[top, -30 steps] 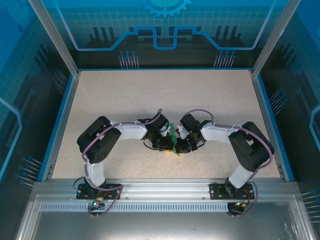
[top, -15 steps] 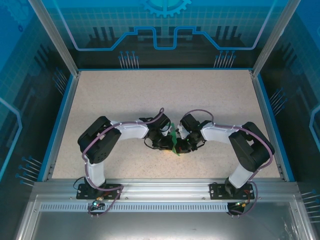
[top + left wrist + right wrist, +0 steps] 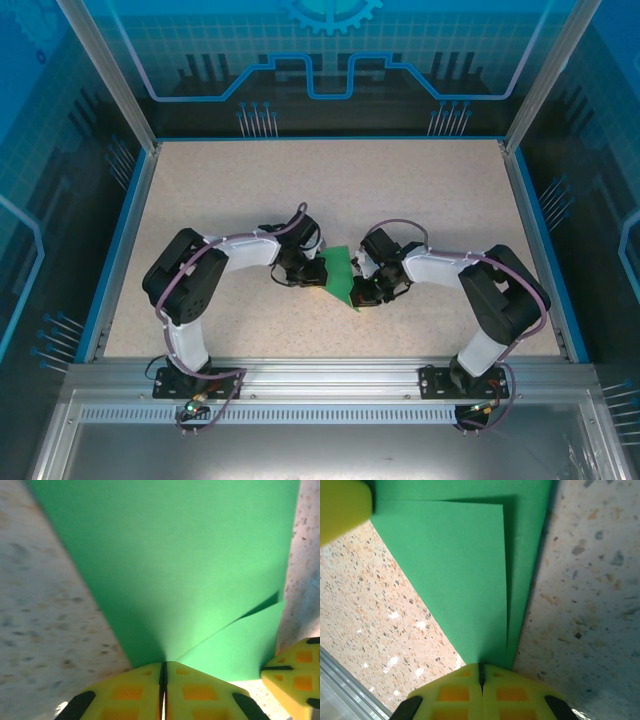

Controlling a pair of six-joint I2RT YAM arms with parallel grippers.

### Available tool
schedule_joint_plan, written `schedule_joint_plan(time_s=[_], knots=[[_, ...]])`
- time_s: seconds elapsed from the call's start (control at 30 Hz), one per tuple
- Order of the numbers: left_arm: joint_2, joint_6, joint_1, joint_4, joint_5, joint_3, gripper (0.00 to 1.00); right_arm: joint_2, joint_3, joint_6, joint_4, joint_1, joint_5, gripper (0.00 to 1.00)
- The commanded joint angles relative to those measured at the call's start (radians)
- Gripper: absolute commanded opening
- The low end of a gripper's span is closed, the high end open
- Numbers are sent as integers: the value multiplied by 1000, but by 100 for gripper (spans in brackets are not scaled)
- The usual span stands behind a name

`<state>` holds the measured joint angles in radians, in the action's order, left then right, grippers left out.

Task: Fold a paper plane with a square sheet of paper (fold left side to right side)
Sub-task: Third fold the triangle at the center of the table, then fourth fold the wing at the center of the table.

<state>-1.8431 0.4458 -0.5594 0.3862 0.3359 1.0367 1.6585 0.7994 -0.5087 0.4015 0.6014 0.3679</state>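
Note:
The green sheet of paper (image 3: 340,271) lies creased and folded at the middle of the table, held between both grippers. My left gripper (image 3: 317,273) is nearly shut on its left edge; in the left wrist view the yellow fingertips (image 3: 163,667) nearly meet with the paper (image 3: 190,555) coming out of the seam. My right gripper (image 3: 361,292) is shut on the near right corner, where the paper (image 3: 465,565) shows a folded layer running up from the closed tips (image 3: 481,667). A finger (image 3: 295,672) of the right gripper shows at the left wrist view's lower right.
The speckled beige table (image 3: 300,190) has a raised blue rim (image 3: 126,240) on three sides. An aluminium rail (image 3: 320,375) runs along the near edge by the arm bases. Open tabletop lies behind and to both sides of the grippers.
My left gripper has drawn back to the left along the paper's edge, so the sheet shows as a wider green shape instead of a thin sliver. The right gripper has barely moved.

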Motion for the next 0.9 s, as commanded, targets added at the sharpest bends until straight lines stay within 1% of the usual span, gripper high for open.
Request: schedule_joint_plan(time_s=[0.0,0.17,0.3,0.37,0.47,0.6,0.73,0.87], knots=[[9,-52,68,105,-170,-41,11,21,-52,4,124,-3,-130,0],[68,-53,90,110,-144,-47,13,2,-55,4,66,-3,-93,0],[152,-9,93,100,-87,-61,24,-39,-50,3,-4,-3,-59,0],[201,41,93,68,-34,-86,30,-70,-49,4,-28,-3,-65,7],[263,147,92,-37,71,-150,40,-126,-49,21,-49,-3,-87,18],[299,284,82,-160,146,-221,49,-208,-61,57,-53,-4,-136,31],[287,347,66,-209,166,-237,53,-291,-86,85,-48,-5,-187,43],[239,386,49,-288,196,-236,54,-370,-114,113,-56,-3,-205,48]])
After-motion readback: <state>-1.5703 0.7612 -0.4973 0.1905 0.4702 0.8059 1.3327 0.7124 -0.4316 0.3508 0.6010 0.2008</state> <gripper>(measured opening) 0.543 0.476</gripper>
